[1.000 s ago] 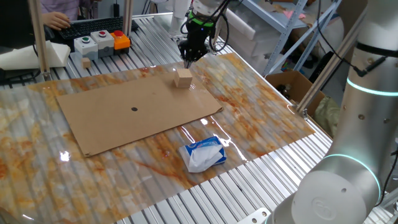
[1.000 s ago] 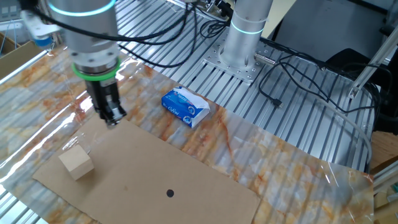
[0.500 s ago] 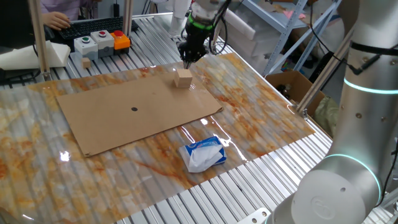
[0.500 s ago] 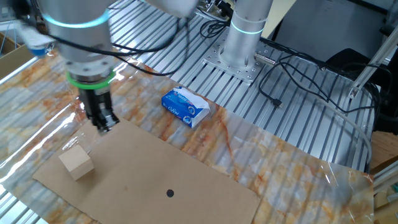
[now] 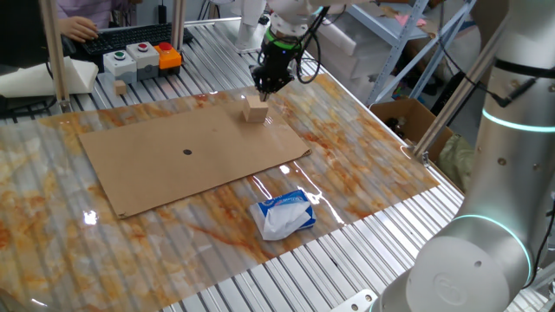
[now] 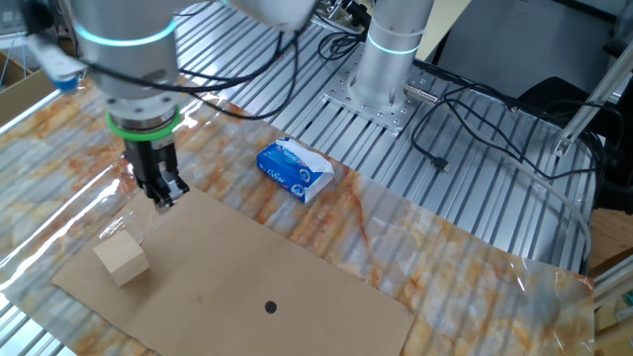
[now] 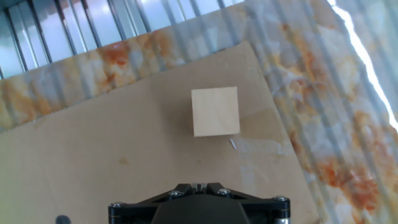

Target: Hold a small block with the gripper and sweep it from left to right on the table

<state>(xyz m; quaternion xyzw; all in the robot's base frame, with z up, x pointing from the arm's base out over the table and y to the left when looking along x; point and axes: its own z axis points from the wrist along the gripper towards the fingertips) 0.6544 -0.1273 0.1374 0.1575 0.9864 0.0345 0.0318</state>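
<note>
The small block (image 6: 122, 261) sits alone on the cardboard sheet (image 6: 247, 287), near its corner. The gripper (image 6: 164, 194) hangs above and just beside it, holding nothing, its fingers seemingly pressed together.

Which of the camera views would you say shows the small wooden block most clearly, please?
The hand view: the small block sits near the centre, seen from above, unobstructed on the cardboard sheet. One fixed view shows it small, right below the gripper. The other fixed view shows it whole but nearer the frame's edge.
</note>
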